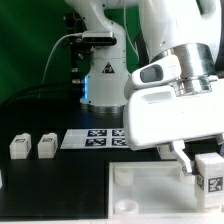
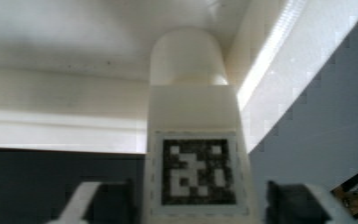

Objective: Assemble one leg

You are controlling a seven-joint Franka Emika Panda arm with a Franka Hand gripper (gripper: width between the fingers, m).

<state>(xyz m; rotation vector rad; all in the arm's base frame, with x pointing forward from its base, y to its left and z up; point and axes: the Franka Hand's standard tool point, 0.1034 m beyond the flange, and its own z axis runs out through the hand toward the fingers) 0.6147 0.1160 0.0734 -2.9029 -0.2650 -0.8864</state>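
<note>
My gripper (image 1: 203, 160) is at the exterior view's right, shut on a leg (image 1: 211, 172), a small white block with a black-and-white tag. It holds the leg at the right end of the large white square plate (image 1: 150, 186); I cannot tell whether they touch. In the wrist view the leg (image 2: 194, 120) runs between the two fingers (image 2: 91, 203) of the gripper (image 2: 194, 208), tag facing the camera, its rounded end pointing at the plate (image 2: 60, 100).
Two more legs (image 1: 18, 147) (image 1: 46, 147) lie side by side at the exterior view's left on the black table. The marker board (image 1: 95, 137) lies flat behind the plate. The robot base (image 1: 103, 75) stands at the back.
</note>
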